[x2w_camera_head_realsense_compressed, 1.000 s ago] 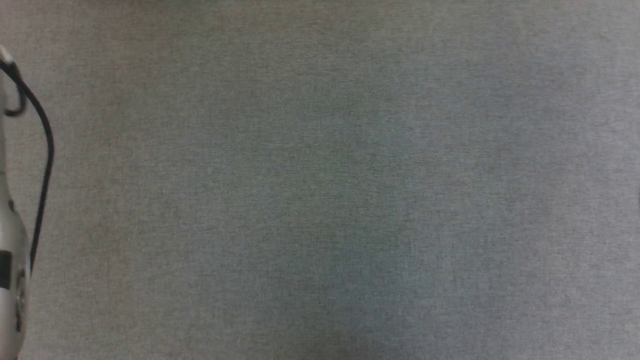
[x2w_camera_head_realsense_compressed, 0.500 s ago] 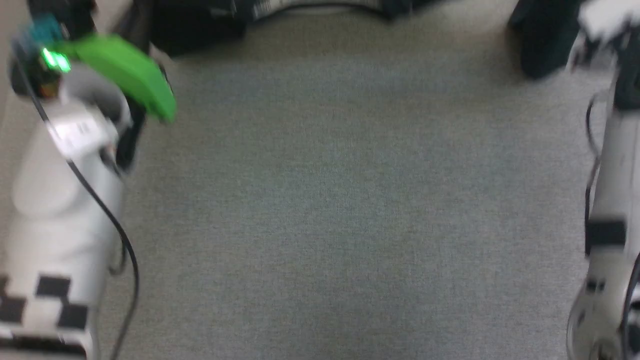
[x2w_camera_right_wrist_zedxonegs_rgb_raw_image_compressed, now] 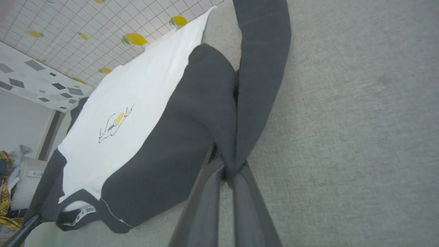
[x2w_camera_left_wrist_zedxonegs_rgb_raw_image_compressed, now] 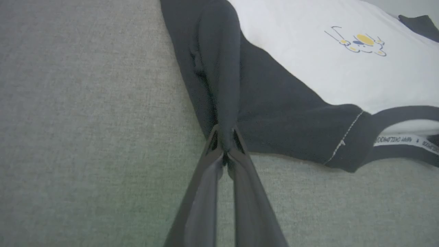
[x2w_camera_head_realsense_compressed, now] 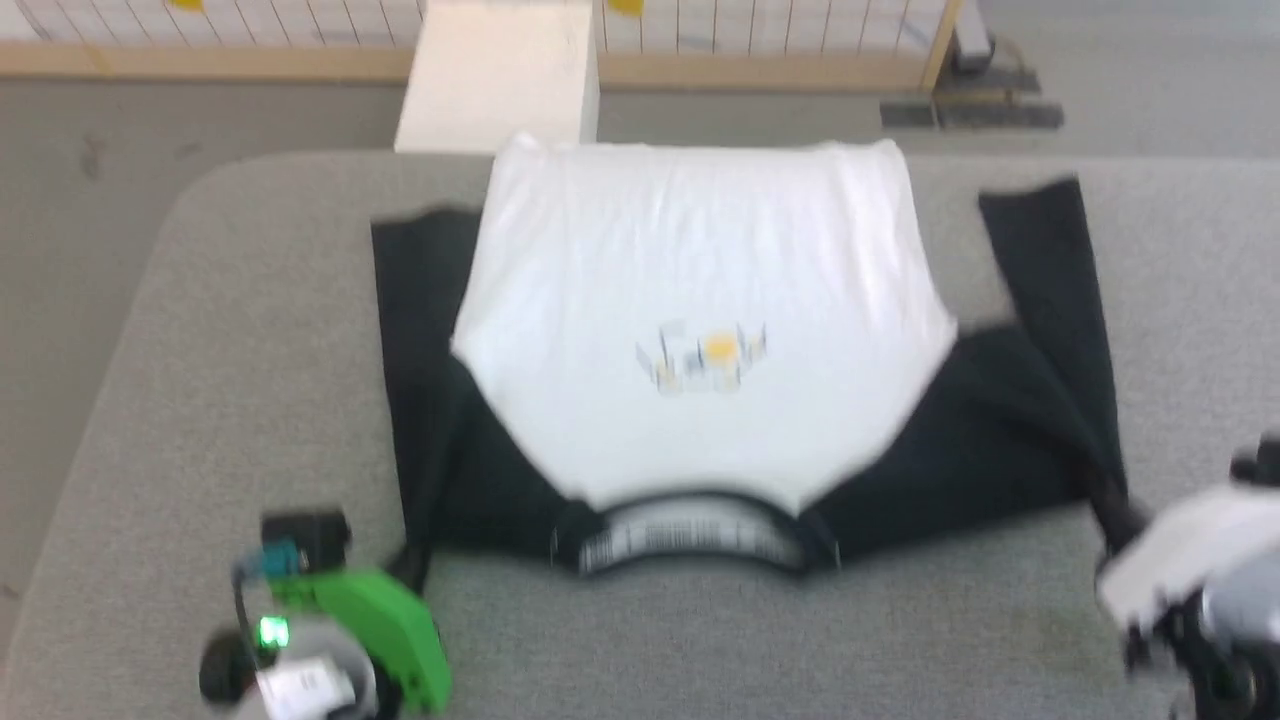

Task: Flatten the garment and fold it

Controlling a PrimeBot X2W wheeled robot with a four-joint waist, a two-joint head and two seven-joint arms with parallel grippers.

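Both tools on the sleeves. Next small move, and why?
Probably ease the left tool and right tool apart, low over the grey surface: they are shut on the left sleeve and right sleeve, which bunch into ridges, while the T-shirt lies flat between them.

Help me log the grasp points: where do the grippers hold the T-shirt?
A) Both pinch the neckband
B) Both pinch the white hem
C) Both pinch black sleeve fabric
C: the left gripper and the right gripper are each shut on a fold of black sleeve of the garment.
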